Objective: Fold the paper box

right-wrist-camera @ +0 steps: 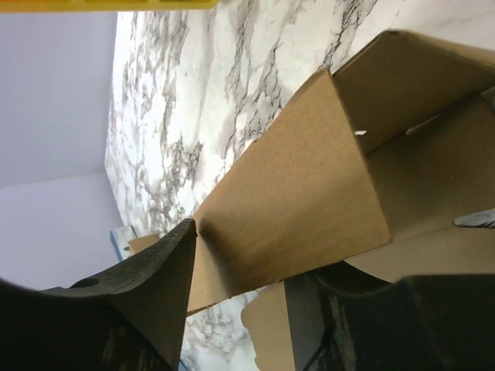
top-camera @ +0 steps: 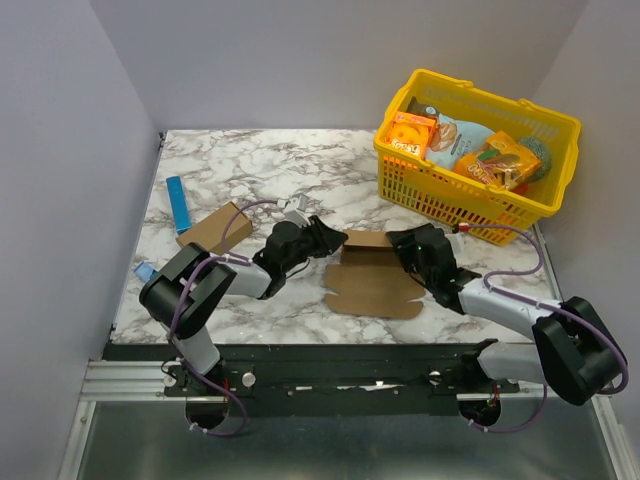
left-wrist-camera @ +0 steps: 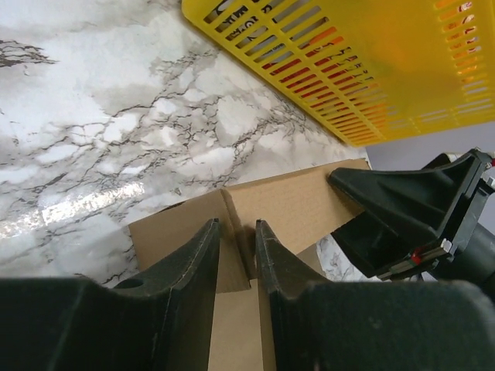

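Observation:
The paper box (top-camera: 372, 285) is a plain brown die-cut sheet lying mid-table, with its back wall raised (top-camera: 368, 240). My left gripper (top-camera: 336, 240) is at the box's back left corner. In the left wrist view its fingers (left-wrist-camera: 203, 255) stand narrowly apart around a cardboard corner crease (left-wrist-camera: 232, 209), and I cannot see whether they press it. My right gripper (top-camera: 402, 245) is at the back right corner. It stands open (right-wrist-camera: 251, 255), with a raised cardboard panel (right-wrist-camera: 302, 185) between its wide-apart fingers and one fingertip (right-wrist-camera: 189, 232) touching the panel's edge.
A yellow basket (top-camera: 470, 205) of snack packs stands at the back right, close behind the box (left-wrist-camera: 371, 62). Another small brown carton (top-camera: 215, 228) and a blue bar (top-camera: 179, 203) lie at the left. A small blue item (top-camera: 145, 272) sits near the left table edge.

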Available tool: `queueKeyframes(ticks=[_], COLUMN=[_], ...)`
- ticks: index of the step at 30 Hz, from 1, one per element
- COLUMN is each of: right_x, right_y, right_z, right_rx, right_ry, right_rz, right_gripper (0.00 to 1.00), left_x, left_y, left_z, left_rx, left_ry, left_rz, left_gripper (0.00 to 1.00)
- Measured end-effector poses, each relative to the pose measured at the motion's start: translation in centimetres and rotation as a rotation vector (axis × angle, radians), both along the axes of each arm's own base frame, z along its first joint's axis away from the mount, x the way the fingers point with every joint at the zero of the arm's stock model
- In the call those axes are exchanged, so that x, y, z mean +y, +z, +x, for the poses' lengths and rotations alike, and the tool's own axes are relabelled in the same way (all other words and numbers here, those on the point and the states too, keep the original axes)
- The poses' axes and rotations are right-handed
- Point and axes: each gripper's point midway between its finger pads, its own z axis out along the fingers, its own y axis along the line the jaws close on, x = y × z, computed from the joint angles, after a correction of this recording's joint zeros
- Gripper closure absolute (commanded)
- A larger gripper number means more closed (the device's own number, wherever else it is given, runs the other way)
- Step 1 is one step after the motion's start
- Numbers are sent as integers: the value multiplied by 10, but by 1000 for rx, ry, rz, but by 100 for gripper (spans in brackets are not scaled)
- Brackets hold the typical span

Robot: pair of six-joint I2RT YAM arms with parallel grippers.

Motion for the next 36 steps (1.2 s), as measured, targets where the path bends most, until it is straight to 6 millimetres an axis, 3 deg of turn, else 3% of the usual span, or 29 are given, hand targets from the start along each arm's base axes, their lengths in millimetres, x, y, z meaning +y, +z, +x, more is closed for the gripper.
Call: queueKeyframes(ticks=[9, 17, 20, 23, 25, 27, 30, 32, 35, 36], right_x=[12, 24, 29, 33, 33, 33, 34, 35, 39, 41], right_y=[12, 25, 29, 45, 61, 87, 137, 159, 159, 150], right_z=[-16, -55, -77, -92, -97, -94, -81, -69, -53, -45], right_rx=[-75, -173, -232, -310, -363, -421, -527, -575, -563, -536], right_ry=[165, 380, 510, 630, 698, 756, 826, 862, 922, 960], right_rz=[-41, -56, -88, -163, -247, -356, -547, -664, -774, -819], right_gripper=[32, 30, 29, 26, 16, 16, 14, 14, 14, 14], left_x=[-3, -2, -1, 0, 4, 8, 14, 17, 18, 18], left_y=[-1, 0, 0, 0, -2, -4, -6, -7, -8, -7], left_z=[-1, 0, 0, 1, 1, 0, -2, -2, -2, -2], left_rx=[-53, -102, -105, -102, -93, -81, -65, -52, -41, -39], left_ry=[-39, -64, -73, -83, -85, -86, -89, -92, -101, -103], left_rz=[31, 100, 127, 158, 182, 204, 232, 240, 233, 228], left_gripper=[72, 68, 64, 50, 40, 33, 29, 29, 29, 28])
